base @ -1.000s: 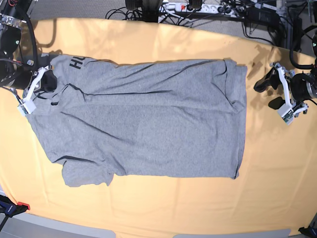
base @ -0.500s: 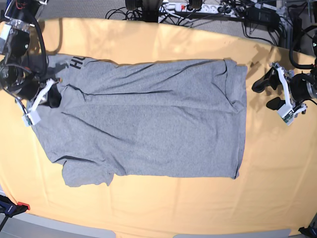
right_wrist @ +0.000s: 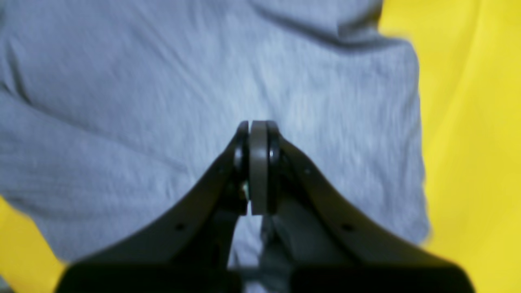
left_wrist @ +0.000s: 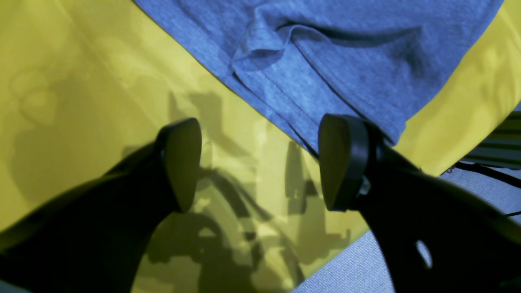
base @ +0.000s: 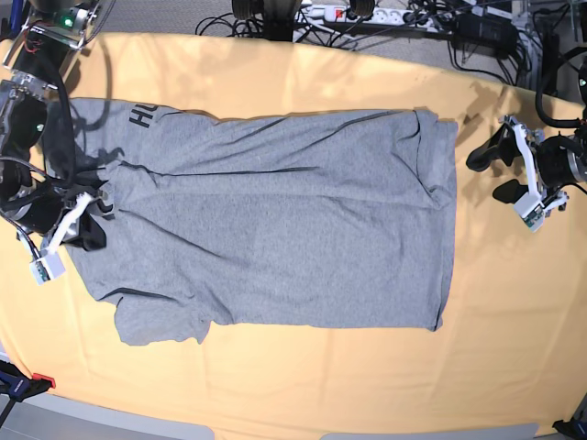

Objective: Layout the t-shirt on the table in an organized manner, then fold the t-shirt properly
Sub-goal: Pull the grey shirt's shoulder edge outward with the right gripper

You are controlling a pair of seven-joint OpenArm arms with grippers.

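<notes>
The grey t-shirt [base: 275,220] lies spread lengthwise across the table [base: 514,302], with black lettering [base: 139,117] at its far-left corner and a sleeve [base: 160,321] at the front left. My right gripper [base: 90,234] is over the shirt's left end. Its wrist view shows this gripper [right_wrist: 258,130] shut above the t-shirt [right_wrist: 163,81], with no cloth visible between the pads. My left gripper [base: 495,174] hovers open over bare table just right of the hem. The left wrist view shows the same gripper [left_wrist: 260,162] empty, with the shirt's creased hem corner [left_wrist: 325,61] just ahead of it.
Cables and a power strip [base: 367,14] lie beyond the table's far edge. A red-tipped clamp [base: 37,380] sits at the front-left corner. In the left wrist view the table edge and grey floor [left_wrist: 480,187] are close on the right.
The right arm has travelled toward the front along the shirt's left end, from the collar area to near the lower sleeve, staying shut. The left arm has not moved.
</notes>
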